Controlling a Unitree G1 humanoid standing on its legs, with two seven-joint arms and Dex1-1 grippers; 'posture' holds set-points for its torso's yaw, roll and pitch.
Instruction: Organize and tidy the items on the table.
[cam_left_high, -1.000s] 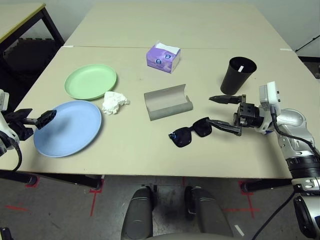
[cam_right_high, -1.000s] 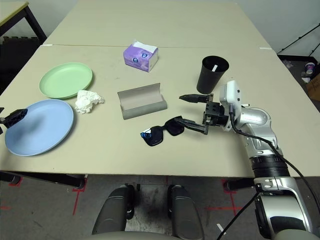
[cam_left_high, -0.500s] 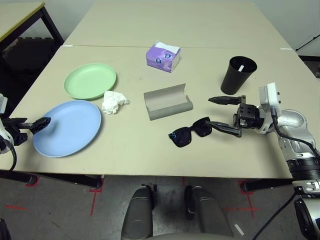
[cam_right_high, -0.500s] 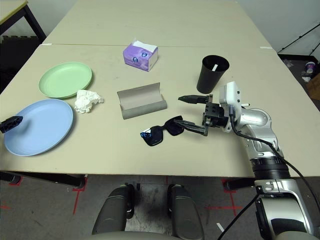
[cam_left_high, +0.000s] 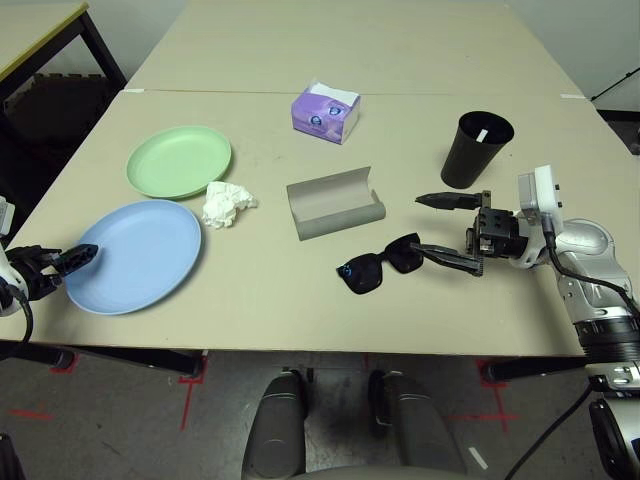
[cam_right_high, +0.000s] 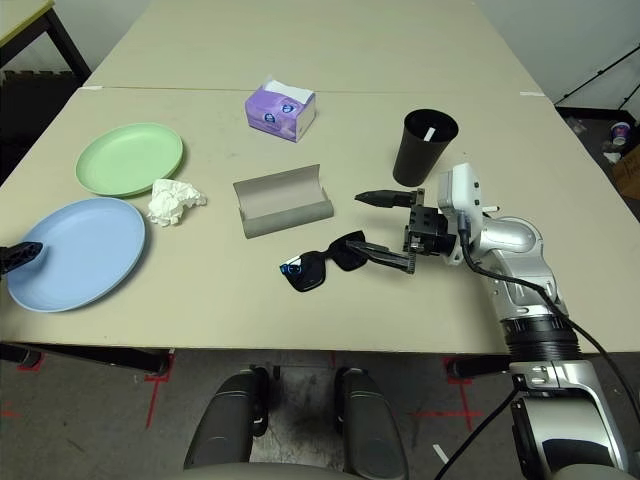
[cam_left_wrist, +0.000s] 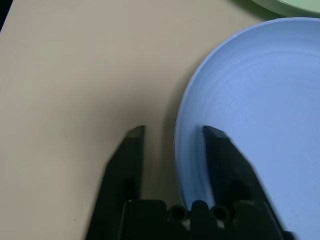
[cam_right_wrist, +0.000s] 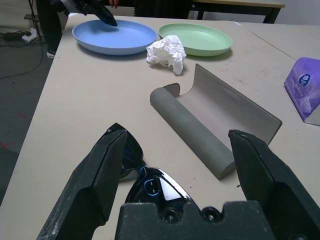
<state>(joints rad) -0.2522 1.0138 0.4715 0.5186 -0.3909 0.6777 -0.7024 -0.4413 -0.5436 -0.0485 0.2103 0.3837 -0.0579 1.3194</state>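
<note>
My left gripper (cam_left_high: 78, 257) hangs at the left edge of the light blue plate (cam_left_high: 140, 255). In the left wrist view its fingers (cam_left_wrist: 127, 150) straddle the plate's rim (cam_left_wrist: 181, 145), apart and not pressing it. The pale green plate (cam_left_high: 178, 160) lies behind, with the crumpled tissue (cam_left_high: 227, 204) beside it. The grey glasses case (cam_left_high: 335, 203) lies open at the middle. The black sunglasses (cam_left_high: 375, 268) rest in front of it. My right gripper (cam_left_high: 420, 222) is open just right of them, and the lenses (cam_right_wrist: 155, 185) show between its fingers.
A black cup (cam_left_high: 475, 150) with a thin white thing in it stands behind my right gripper. The purple tissue box (cam_left_high: 326, 112) sits at the back centre. The beige table (cam_left_high: 260, 300) has bare room along its front and far side.
My left gripper has come down from above the blue plate to its left rim, and its jaws have narrowed around that rim. The right arm has stayed in place.
</note>
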